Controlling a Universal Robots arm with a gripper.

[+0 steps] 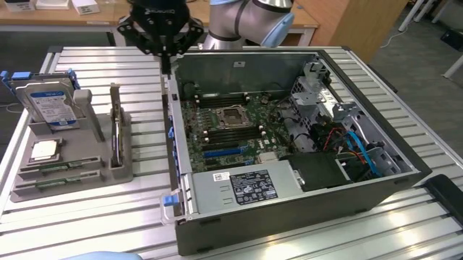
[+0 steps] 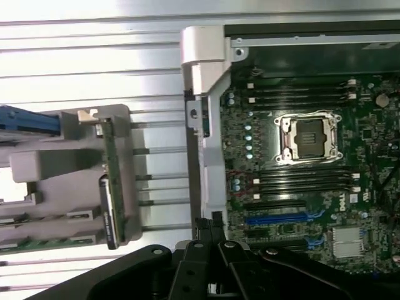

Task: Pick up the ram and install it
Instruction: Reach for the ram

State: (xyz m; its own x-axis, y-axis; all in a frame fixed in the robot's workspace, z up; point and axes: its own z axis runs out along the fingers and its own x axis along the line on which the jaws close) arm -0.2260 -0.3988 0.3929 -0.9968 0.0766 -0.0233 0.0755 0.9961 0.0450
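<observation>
Green and narrow, the ram (image 1: pixel 114 116) (image 2: pixel 111 156) stands on edge in a slot of the grey holder tray (image 1: pixel 87 157), on the exterior view's left of the open computer case (image 1: pixel 239 216). On the same tray, a hard drive (image 1: pixel 51 103) stands upright and a silver CPU chip (image 1: pixel 45 150) lies flat. The gripper (image 1: pixel 166 69) (image 2: pixel 209 226) hovers over the case wall nearest the tray. Its fingers are clenched together on nothing, well apart from the ram. Inside the case, the motherboard (image 1: pixel 239 146) shows a bare CPU socket (image 1: pixel 231 116) (image 2: pixel 310 137).
</observation>
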